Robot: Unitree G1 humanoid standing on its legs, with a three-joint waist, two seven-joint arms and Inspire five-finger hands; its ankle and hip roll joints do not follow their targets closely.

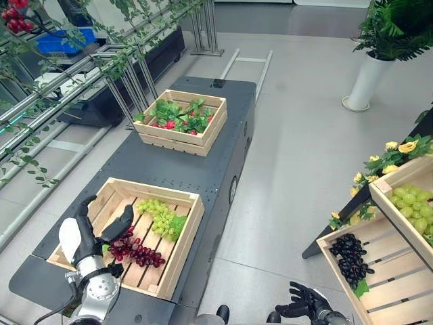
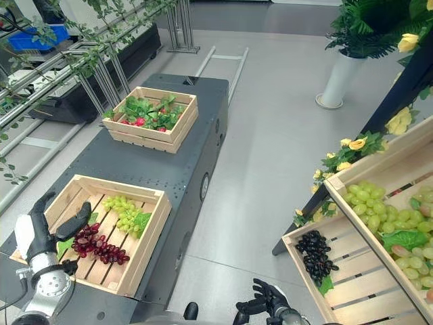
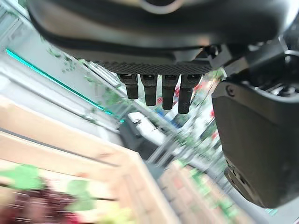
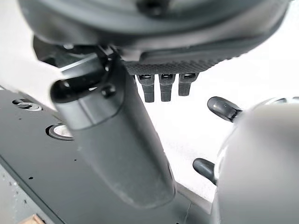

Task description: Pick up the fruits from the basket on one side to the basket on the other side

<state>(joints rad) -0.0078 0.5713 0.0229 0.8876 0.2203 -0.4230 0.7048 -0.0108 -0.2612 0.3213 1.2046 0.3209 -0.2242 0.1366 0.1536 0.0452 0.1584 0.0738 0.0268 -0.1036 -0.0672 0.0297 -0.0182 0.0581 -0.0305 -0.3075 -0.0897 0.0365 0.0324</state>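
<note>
- The left robot hand (image 1: 88,237) is hovering over the near crate (image 1: 186,233) at the view's lower left, its fingers straight and spread, its thumb angled out, holding nothing.
- In the left wrist view its fingers (image 3: 159,91) are hanging straight above the crate's wooden rim, with blurred dark red fruit and green leaves below.
- The red grapes (image 1: 135,250) are lying on the slats of the near crate, just beside the left robot hand's thumb; whether they are touching it cannot be told.
- The green grapes (image 1: 159,217) are lying with a leaf in the same crate, toward its far right corner, apart from the red bunch.
- The near crate is sitting on the dark tabletop (image 1: 216,156), and a far crate (image 1: 181,122) of leaves and small red fruit is sitting farther along it.
- The right robot hand (image 1: 304,301) is hanging low over the floor, between the tabletop and the shelf, its fingers loosely spread and empty.
- The black grapes (image 1: 350,257) are lying in the lower shelf crate (image 1: 392,284) at the right.
- More green grapes (image 2: 369,203) are filling the upper shelf crate (image 2: 406,162), with yellow flowers (image 1: 399,149) beside it.
</note>
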